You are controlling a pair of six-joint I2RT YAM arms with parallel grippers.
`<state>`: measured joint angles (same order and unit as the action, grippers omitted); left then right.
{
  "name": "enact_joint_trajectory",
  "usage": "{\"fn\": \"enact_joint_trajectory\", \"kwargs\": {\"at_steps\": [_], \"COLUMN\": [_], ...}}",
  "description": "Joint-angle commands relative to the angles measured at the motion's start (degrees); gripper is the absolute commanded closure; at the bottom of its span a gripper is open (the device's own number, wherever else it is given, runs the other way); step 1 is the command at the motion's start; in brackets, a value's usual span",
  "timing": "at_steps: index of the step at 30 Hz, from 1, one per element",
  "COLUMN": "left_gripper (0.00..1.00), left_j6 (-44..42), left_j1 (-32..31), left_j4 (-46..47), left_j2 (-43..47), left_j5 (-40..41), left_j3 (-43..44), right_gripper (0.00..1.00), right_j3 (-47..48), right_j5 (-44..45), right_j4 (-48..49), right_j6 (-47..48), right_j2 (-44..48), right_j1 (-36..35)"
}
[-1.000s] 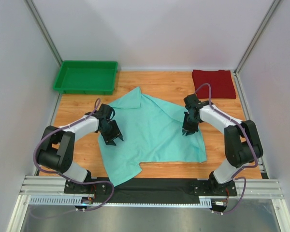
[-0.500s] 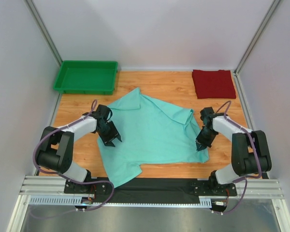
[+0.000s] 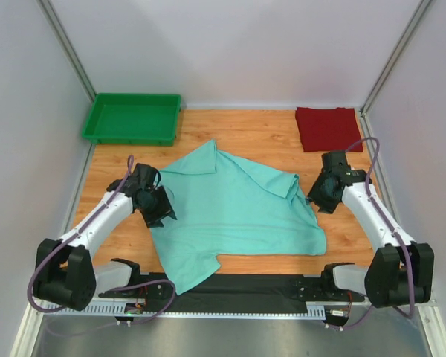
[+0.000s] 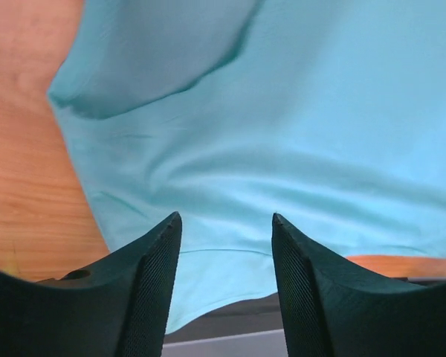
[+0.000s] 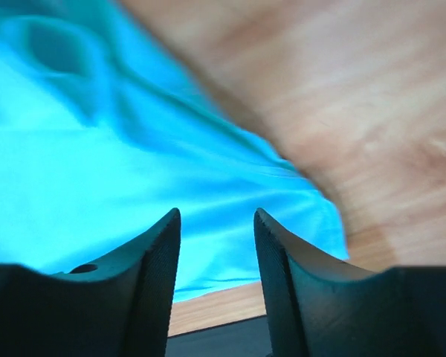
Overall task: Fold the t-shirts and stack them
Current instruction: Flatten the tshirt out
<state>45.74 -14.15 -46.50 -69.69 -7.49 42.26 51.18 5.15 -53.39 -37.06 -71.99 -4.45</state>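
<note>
The mint green t-shirt [image 3: 234, 212] lies spread and partly rumpled on the wooden table, with a fold near its upper right and a corner hanging over the near edge. The dark red t-shirt [image 3: 328, 128] lies folded at the back right corner. My left gripper [image 3: 160, 211] is open and empty at the green shirt's left edge; in the left wrist view the gripper [image 4: 227, 216] hovers over the green shirt [image 4: 282, 134]. My right gripper [image 3: 317, 201] is open and empty at the shirt's right edge; in the right wrist view the gripper [image 5: 217, 212] is above the green cloth [image 5: 97, 163].
A rigid green plastic tray [image 3: 132, 117] stands at the back left corner. White walls enclose the table on three sides. A black strip [image 3: 245, 282] and the metal rail run along the near edge by the arm bases.
My right gripper has moved from over the shirt's right part outward to its right edge, and the cloth there now lies further right. My left gripper has drawn back left to the shirt's left edge.
</note>
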Motion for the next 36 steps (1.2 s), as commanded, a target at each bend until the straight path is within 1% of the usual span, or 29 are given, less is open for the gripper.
{"fn": "enact_joint_trajectory", "kwargs": {"at_steps": [1, 2, 3, 4, 5, 6, 7, 8, 9, 10, 12, 13, 14, 16, 18, 21, 23, 25, 27, 28, 30, 32, 33, 34, 36], "left_gripper": [0.40, 0.40, 0.40, 0.41, 0.43, 0.44, 0.43, 0.44, 0.43, 0.43, 0.44, 0.47, 0.52, 0.53, 0.55, 0.55, 0.55, 0.55, 0.55, 0.55, 0.55, 0.54, 0.54, 0.54, 0.54], "left_j6": [-6.4, -6.4, -6.4, -6.2, -6.5, -6.8, -7.4, -7.9, -8.2, -8.0, -7.8, -7.8, -7.7, -7.0, -5.7, -5.2, -5.0, -4.0, -3.6, -4.1, -4.5, -5.2, -5.6, -5.7, -6.4], "left_j1": [-2.5, -2.5, -2.5, -2.5, -2.5, -2.5, -2.5, -2.5, -2.5, -2.5, -2.7, -2.7, -2.8, -2.9, -3.5, -4.8, -6.0, -6.2, -6.5, -6.7, -6.7, -6.7, -6.7, -6.7, -6.7], "left_j4": [3.2, 5.1, 7.0, 9.6, 11.0, 12.6, 15.3, 17.0, 19.1, 22.8, 25.2, 26.1, 26.5, 27.3, 27.6, 24.9, 24.1, 25.1, 25.8, 25.7, 24.8, 24.1, 23.2, 22.9, 22.1], "left_j2": [1.9, 0.3, -1.0, -2.7, -6.5, -8.5, -12.3, -14.1, -15.7, -17.3, -22.0, -25.3, -26.8, -30.5, -32.3, -34.4, -34.5, -33.6, -32.6, -31.7, -31.2, -31.2, -31.3, -31.5, -31.5], "left_j5": [-2.3, -3.4, -6.2, -7.4, -8.6, -11.5, -12.8, -14.0, -16.9, -17.9, -18.6, -18.8, -18.9, -19.2, -19.5, -17.1, -15.6, -15.8, -15.5, -15.3, -14.7, -14.5, -14.3, -14.1, -13.3], "left_j3": [6.0, 6.5, 7.2, 7.8, 8.7, 10.3, 11.4, 12.6, 14.8, 15.9, 19.5, 20.8, 22.2, 24.4, 24.5, 23.2, 20.8, 18.6, 16.4, 16.0, 16.1, 16.9, 17.2, 17.4, 17.7], "right_gripper": [0.50, 0.50, 0.50, 0.49, 0.49, 0.48, 0.47, 0.47, 0.47, 0.50, 0.54, 0.57, 0.58, 0.59, 0.59, 0.58, 0.59, 0.61, 0.58, 0.54, 0.53, 0.60, 0.65, 0.77, 0.82], "right_j3": [5.3, 6.2, 6.7, 7.2, 7.5, 8.1, 8.8, 10.2, 10.8, 11.2, 11.8, 12.0, 12.0, 12.3, 12.9, 13.4, 13.9, 15.4, 16.1, 15.7, 15.4, 16.0, 16.2, 16.7, 18.2], "right_j5": [-4.3, -8.4, -10.3, -12.2, -14.5, -15.1, -15.2, -15.2, -15.8, -16.2, -16.1, -15.6, -14.0, -13.0, -11.7, -10.8, -9.6, -8.8, -8.4, -8.1, -8.2, -7.6, -7.4, -7.3, -6.9], "right_j4": [7.1, 8.9, 10.4, 12.3, 15.9, 17.2, 18.1, 19.5, 20.0, 20.5, 21.6, 21.9, 21.9, 22.1, 21.9, 22.3, 22.7, 21.5, 20.5, 20.5, 21.0, 20.8, 20.5, 20.1, 19.1], "right_j6": [3.7, 3.0, 1.9, 1.2, -0.4, -0.7, -1.0, -1.4, -1.8, -2.1, -2.6, -2.6, -2.4, -1.6, -1.5, -2.1, -3.1, -4.4, -4.9, -5.6, -5.5, -5.3, -5.4, -5.4, -5.4], "right_j2": [-2.2, -4.2, -6.6, -10.7, -13.0, -14.7, -16.4, -19.8, -21.1, -22.4, -24.9, -25.6, -26.0, -27.8, -29.3, -30.4, -31.5, -32.9, -33.5, -33.3, -33.3, -34.1, -34.4, -34.7, -35.5], "right_j1": [-5.0, -6.0, -6.4, -7.1, -7.6, -8.0, -8.4, -8.9, -8.9, -8.9, -9.0, -9.0, -9.0, -9.0, -9.0, -8.9, -8.9, -8.8, -8.8, -8.8, -8.8, -8.8, -8.8, -8.8, -8.7]}}
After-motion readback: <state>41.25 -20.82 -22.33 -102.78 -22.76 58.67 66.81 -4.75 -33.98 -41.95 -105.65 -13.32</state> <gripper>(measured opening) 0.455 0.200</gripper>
